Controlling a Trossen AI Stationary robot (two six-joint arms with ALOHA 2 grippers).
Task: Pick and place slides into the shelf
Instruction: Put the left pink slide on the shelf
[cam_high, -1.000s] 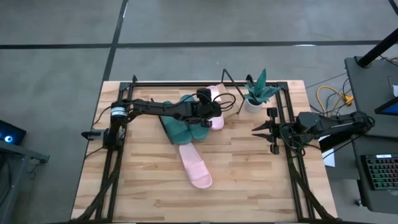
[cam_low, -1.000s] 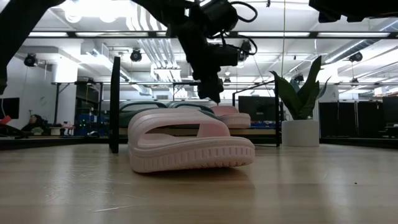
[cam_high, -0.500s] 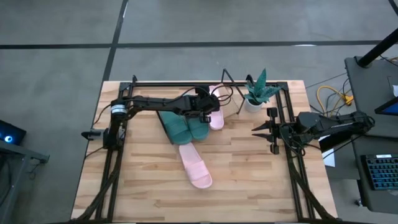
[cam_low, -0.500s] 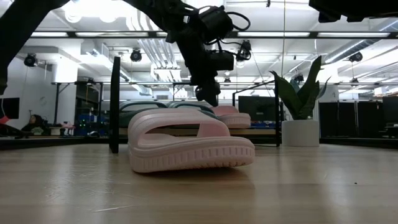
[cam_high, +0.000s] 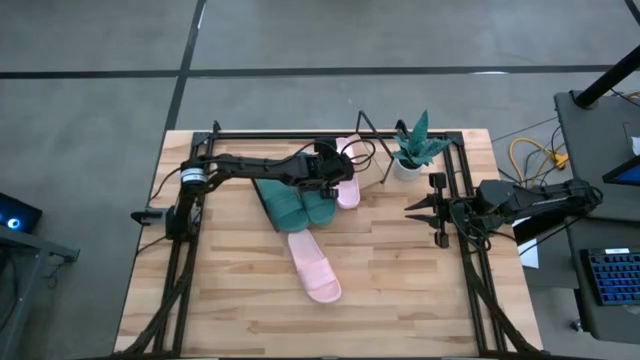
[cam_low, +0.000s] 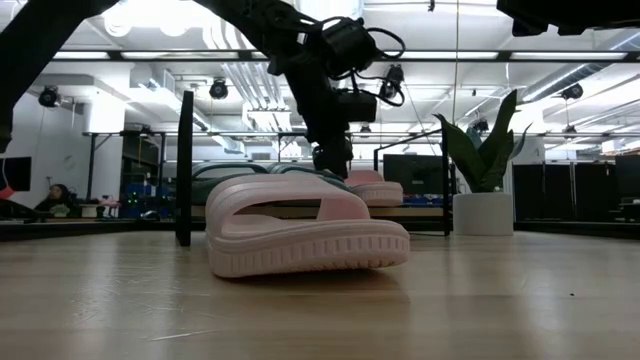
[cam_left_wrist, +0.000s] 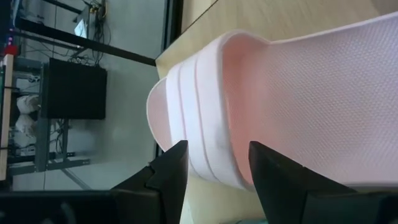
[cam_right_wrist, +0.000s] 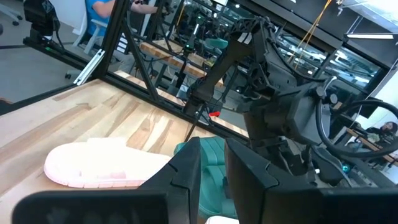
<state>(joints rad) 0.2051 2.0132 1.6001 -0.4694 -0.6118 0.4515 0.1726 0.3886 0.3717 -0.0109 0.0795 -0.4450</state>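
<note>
Four slides show from above: a green pair (cam_high: 298, 206) lies side by side on the shelf (cam_high: 268, 187) at the far middle of the counter (cam_high: 230, 290), a pink slide (cam_high: 347, 180) sits just right of them on the same shelf, and a second pink slide (cam_high: 313, 265) lies alone on the bare counter nearer the middle. The left gripper (cam_high: 328, 182) reaches in from the left and hangs over the seam between the right green slide and the shelved pink one. The right gripper (cam_high: 418, 211) waits at the right edge, near a potted plant (cam_high: 411, 148) in the far right corner.

From counter height, the loose pink slide (cam_low: 305, 225) fills the near middle, strap arching over its sole. Behind it the shelf (cam_low: 300, 211) carries the green pair (cam_low: 235, 170) and the other pink slide (cam_low: 372, 185). The left gripper (cam_low: 332, 158) comes down from above, its tip just over the shelved slides. The plant (cam_low: 483, 170) stands to the right.

The left wrist camera shows its gripper (cam_left_wrist: 214, 171) with the fingers parted around the strap end of the pink slide (cam_left_wrist: 298, 93); whether the pads touch the foam cannot be told.

The right wrist camera shows its gripper (cam_right_wrist: 211, 163) with a narrow gap between the fingers and nothing in it; beyond lie the loose pink slide (cam_right_wrist: 102, 163), a green slide (cam_right_wrist: 211, 152) and the left arm (cam_right_wrist: 273, 112).
</note>
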